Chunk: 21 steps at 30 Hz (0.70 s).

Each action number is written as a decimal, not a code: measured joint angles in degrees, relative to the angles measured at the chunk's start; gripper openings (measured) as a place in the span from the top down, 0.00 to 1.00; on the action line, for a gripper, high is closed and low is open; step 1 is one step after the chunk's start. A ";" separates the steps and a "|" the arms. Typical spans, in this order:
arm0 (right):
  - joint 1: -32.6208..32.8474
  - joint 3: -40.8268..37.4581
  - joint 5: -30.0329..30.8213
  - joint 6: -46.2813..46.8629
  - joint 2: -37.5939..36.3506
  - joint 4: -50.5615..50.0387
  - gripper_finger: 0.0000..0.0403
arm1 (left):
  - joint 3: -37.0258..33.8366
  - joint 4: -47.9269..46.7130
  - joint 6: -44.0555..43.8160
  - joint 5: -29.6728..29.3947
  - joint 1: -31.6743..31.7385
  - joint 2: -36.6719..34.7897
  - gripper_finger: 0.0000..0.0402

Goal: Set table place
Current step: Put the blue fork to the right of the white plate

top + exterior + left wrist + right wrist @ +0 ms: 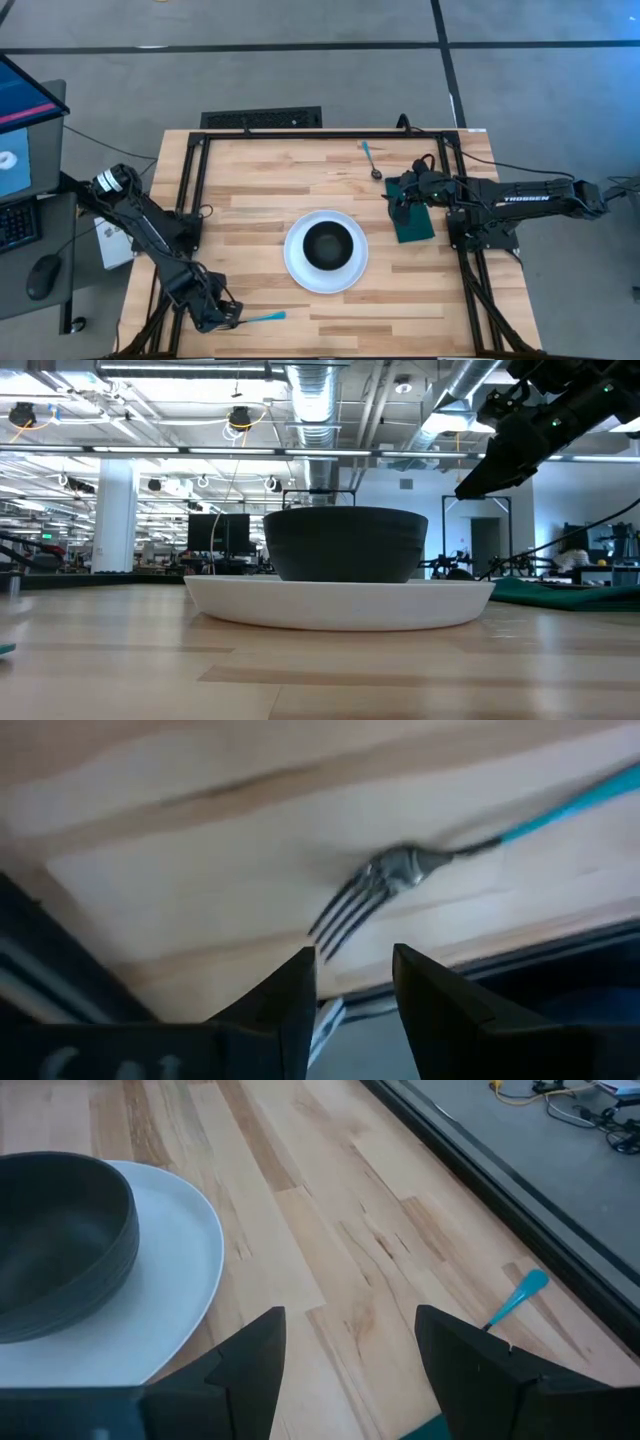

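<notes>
Grey floor surrounded the table [250, 180], a top of light wooden planks framed in black metal, and the low view looked across it into a hall of ducts and ceiling lights.

At the near left corner the left gripper [228, 318] sat low over the boards. Its two dark fingers [290, 1005] stood a little apart with nothing between them, and the tines of the fork [385, 880] lay flat on the wood just ahead of the tips. In the high view the fork's blue handle [266, 318] pointed away from that gripper along the near edge; whether a fingertip touched the tines could not be told.

In the middle of the table lay the round white plate [295, 268], flat on the planks. The small black bowl [327, 245] stood upright in its centre, and the bowl looked empty from above. The low view showed the bowl [345, 545] rising from the plate's shallow rim [340, 605].

Farther right and toward the far edge lay the spoon [372, 160], its blue handle aimed at the far side, well apart from the plate.

On the right, the right gripper [398, 198] hung above the dark green napkin [414, 226], which lay flat beside the right frame rail. Its fingers [250, 1355] were spread wide and gripped nothing.
</notes>
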 joint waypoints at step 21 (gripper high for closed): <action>0.00 0.00 0.02 2.01 0.00 0.05 0.38 | 0.00 1.00 0.06 0.90 -3.92 -0.02 0.70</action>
